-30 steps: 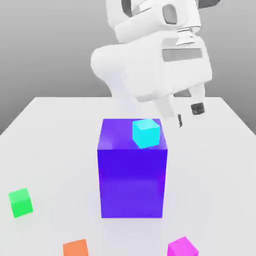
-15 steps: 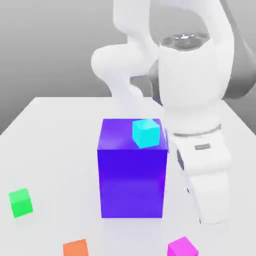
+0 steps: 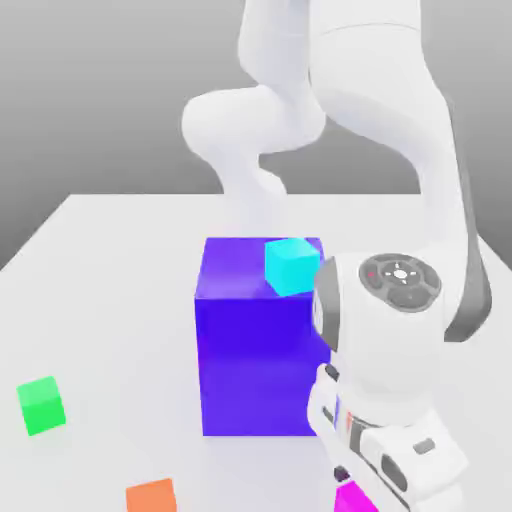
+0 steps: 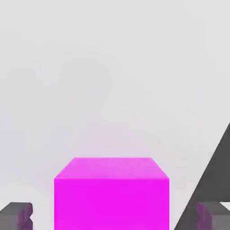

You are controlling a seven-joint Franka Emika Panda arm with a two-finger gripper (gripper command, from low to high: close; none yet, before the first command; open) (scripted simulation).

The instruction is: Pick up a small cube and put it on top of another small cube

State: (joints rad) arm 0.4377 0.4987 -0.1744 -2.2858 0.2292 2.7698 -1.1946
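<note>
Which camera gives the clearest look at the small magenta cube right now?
The hand view: the small magenta cube sits close and unobstructed on the white table, between the jaws. In the exterior view, just a sliver of it peeks out beneath the white robot arm.

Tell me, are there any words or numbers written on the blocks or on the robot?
No readable text: none anywhere.
The magenta cube, green cube, orange cube, cyan cube and big blue block all have plain faces.
The robot arm has only small marks on its round cap, which form no word or number.
</note>
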